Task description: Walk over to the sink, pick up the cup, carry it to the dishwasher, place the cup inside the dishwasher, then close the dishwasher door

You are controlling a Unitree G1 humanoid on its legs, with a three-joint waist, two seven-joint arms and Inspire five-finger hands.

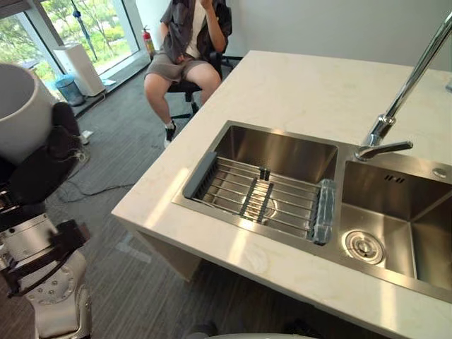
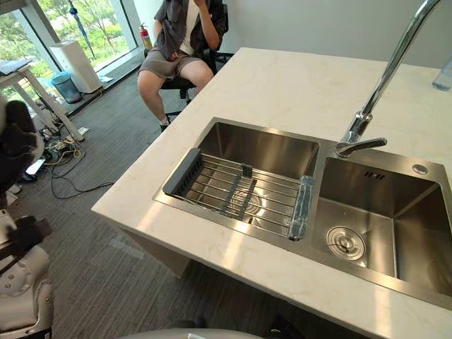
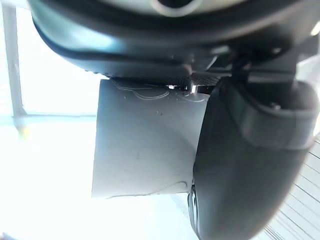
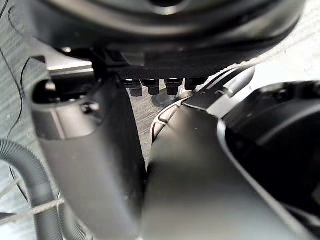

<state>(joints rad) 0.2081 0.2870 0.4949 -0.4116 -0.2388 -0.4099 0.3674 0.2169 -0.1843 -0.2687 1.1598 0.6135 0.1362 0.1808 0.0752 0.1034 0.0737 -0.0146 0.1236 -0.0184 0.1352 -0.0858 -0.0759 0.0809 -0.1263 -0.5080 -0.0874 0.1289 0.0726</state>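
Daylight from windows (image 1: 92, 25), glare on countertop (image 1: 304, 92)

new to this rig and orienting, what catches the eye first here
A white cup held up close at the robot's left in the left robot hand. Ahead, a steel double sink set in a pale countertop, a wire rack in its left basin. Beyond, a person sits on a chair.

The big pale counter (image 1: 296, 92) has a shiny sink (image 1: 275, 152) with two bowls set in it, a tall tap (image 1: 408, 85) behind, and a wire rack (image 1: 258, 198) in the left bowl.
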